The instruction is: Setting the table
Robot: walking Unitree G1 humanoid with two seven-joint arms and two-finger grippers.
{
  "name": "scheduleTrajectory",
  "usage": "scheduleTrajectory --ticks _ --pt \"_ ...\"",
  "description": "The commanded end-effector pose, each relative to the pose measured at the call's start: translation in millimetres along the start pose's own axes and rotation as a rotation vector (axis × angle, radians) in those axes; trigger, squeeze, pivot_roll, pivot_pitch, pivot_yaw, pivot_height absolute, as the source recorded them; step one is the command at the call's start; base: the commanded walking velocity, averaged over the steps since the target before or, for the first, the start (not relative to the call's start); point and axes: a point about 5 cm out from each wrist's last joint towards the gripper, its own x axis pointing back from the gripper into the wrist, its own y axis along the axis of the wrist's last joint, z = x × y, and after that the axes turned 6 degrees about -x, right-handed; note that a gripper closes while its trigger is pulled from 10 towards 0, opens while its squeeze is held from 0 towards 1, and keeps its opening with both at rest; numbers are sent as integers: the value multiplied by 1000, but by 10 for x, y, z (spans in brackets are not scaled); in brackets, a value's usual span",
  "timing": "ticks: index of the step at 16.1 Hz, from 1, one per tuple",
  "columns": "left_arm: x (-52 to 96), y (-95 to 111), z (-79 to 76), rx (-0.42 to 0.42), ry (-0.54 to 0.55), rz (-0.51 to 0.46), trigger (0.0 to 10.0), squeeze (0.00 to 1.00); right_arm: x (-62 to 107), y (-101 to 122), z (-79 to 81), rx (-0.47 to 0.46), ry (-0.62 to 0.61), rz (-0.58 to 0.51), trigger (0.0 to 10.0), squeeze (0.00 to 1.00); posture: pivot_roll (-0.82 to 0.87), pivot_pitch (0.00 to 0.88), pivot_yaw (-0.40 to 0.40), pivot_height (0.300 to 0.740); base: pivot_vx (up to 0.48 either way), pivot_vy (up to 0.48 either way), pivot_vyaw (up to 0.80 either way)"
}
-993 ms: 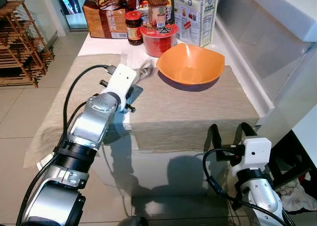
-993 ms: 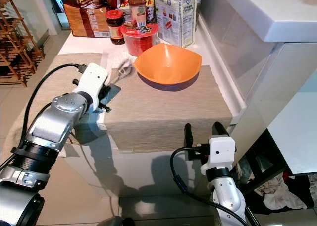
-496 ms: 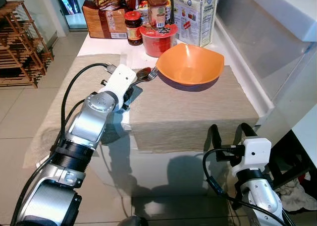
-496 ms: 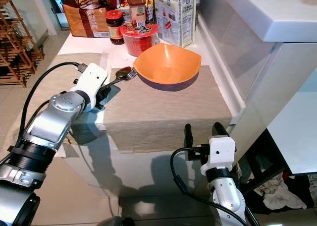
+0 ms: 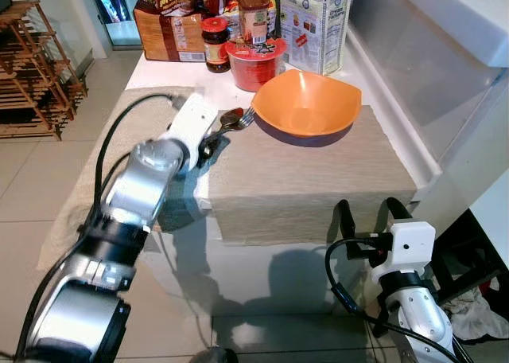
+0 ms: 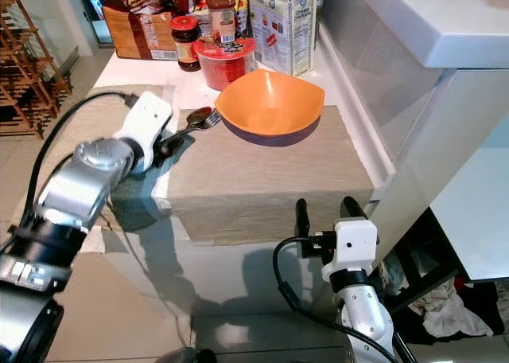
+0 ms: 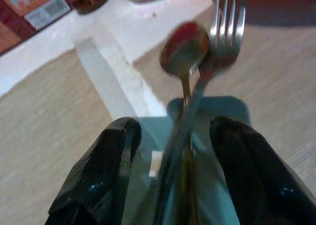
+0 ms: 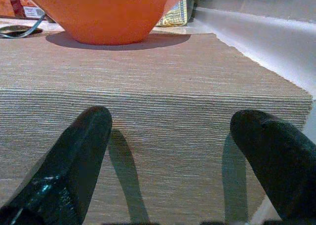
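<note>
Left tool [image 7: 170,170] fingers spread, spoon [image 7: 185,52] and fork [image 7: 227,22] lying between them on the placemat [image 5: 310,180], handles blurred so contact unclear. Just past the utensil tips: orange bowl [image 5: 306,104] on the same mat, fork tines near its rim. Beyond that a red cup [image 5: 254,60], jars [image 5: 215,44] and boxes [image 5: 318,25] crowd the bench [image 5: 159,72] back edge. Right tool [image 8: 182,156] open, empty, low at the mat's near edge, bowl well ahead of it.
</note>
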Motion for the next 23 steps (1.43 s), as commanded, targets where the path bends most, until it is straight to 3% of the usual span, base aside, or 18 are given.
scheduleTrajectory --ticks 1,5,8,14,15,16,23 --pt "5 35 79 25 -1 -8 10000 0 -7 -12 24 -1 7 8 10000 0 -111 26 56 740 0 0 0" --pt "-46 73 166 118 -67 16 10000 0 -3 -5 20 -1 7 8 10000 0 -114 27 58 740 0 0 0" --pt "-85 43 243 133 -66 42 10000 0 -3 -2 21 -1 7 7 10000 0 -113 29 62 740 0 0 0" --pt "-147 -41 186 155 -90 78 10000 0 18 1 8 0 5 8 10000 0 -119 30 59 740 0 0 0" --pt "-154 -45 186 163 -86 77 5608 0 19 0 4 2 6 9 10000 0 -120 29 59 740 0 0 0" --pt "-156 -46 184 164 -87 75 0 0 21 -2 4 3 6 9 10000 0 -120 28 59 740 0 0 0" --pt "-185 -111 94 253 -159 95 0 0 4 -12 19 5 11 11 10000 0 -121 13 61 740 0 0 0"
